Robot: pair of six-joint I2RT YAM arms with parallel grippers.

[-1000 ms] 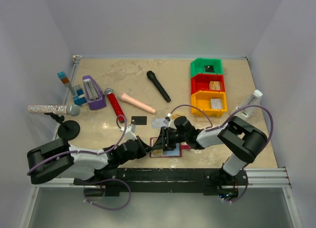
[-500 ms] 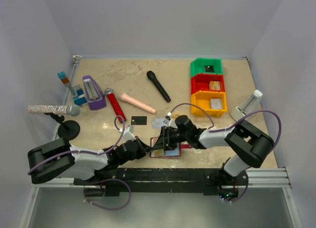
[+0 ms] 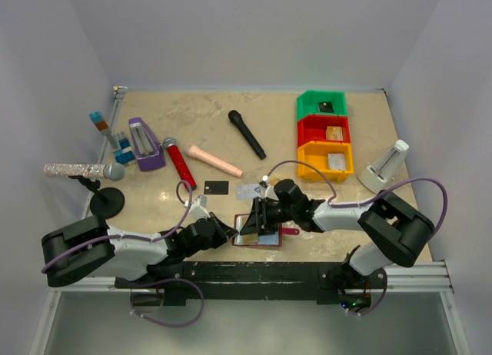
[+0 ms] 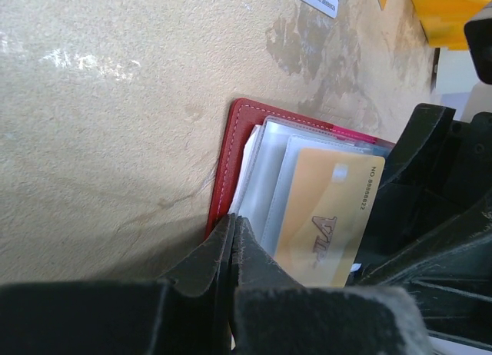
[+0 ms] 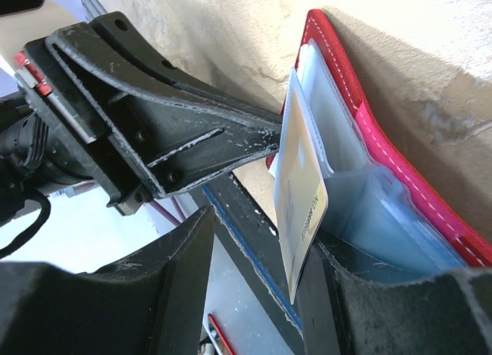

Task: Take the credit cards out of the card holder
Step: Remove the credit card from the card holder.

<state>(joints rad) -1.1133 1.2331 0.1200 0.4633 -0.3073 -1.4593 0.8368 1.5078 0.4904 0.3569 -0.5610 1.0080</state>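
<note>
The dark red card holder (image 3: 269, 241) lies open near the table's front edge, its pale sleeves (image 5: 369, 209) facing up. A tan-gold credit card (image 5: 304, 186) sticks out of a sleeve and also shows in the left wrist view (image 4: 330, 217). My right gripper (image 3: 257, 217) is open around that card, which stands close to one finger and clear of the other. My left gripper (image 4: 233, 220) is shut, its tips against the holder's left edge (image 4: 229, 155). A black card (image 3: 217, 187) and a silver-grey card (image 3: 249, 191) lie on the table behind the holder.
Green (image 3: 321, 104), red (image 3: 324, 130) and yellow (image 3: 326, 160) bins stand stacked at the back right. A black microphone (image 3: 247, 134), a red microphone (image 3: 178, 163), a pink cylinder (image 3: 215, 160) and a purple object (image 3: 144, 144) lie at the back left. A white stand (image 3: 385, 167) sits at the right.
The right arm's elbow has swung out to the right and nearer the front edge. Both grippers stay at the holder, jaws unchanged.
</note>
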